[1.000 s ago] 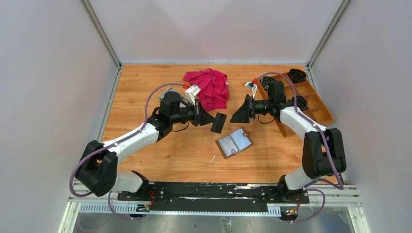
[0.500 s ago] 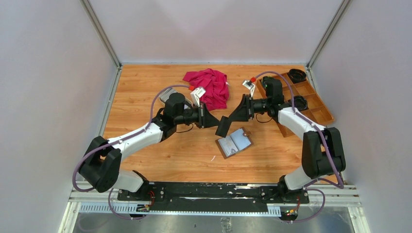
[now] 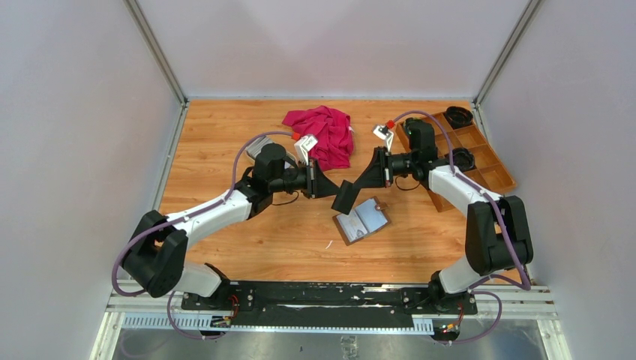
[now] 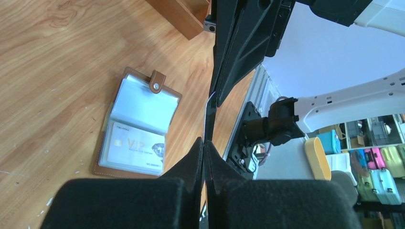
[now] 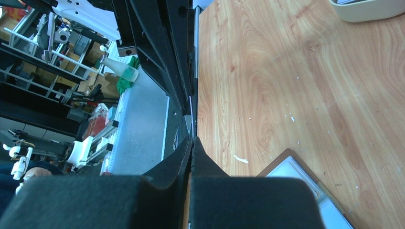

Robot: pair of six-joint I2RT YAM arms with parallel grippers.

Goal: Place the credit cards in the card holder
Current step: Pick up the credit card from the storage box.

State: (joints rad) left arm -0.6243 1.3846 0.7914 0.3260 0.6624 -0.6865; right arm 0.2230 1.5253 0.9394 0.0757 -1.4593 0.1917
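A dark credit card (image 3: 346,196) hangs in the air between both arms, above the table. My left gripper (image 3: 337,190) is shut on its left edge and my right gripper (image 3: 355,187) is shut on its right edge. The card shows edge-on as a thin line (image 4: 210,86) running from my left gripper (image 4: 205,141), and likewise (image 5: 194,71) from my right gripper (image 5: 192,138). The brown card holder (image 3: 361,220) lies open on the wood just below, with a white VIP card (image 4: 133,148) in a clear sleeve. Its corner (image 5: 296,179) shows in the right wrist view.
A red cloth (image 3: 321,135) lies at the back centre. A beige oval dish (image 3: 257,147) sits behind the left arm, also seen as a dish (image 5: 367,9) in the right wrist view. A wooden compartment tray (image 3: 487,161) stands at the right.
The left arm carried the dark card to the right, toward the right gripper. The right gripper, open a second ago, has shut on the card's other edge.
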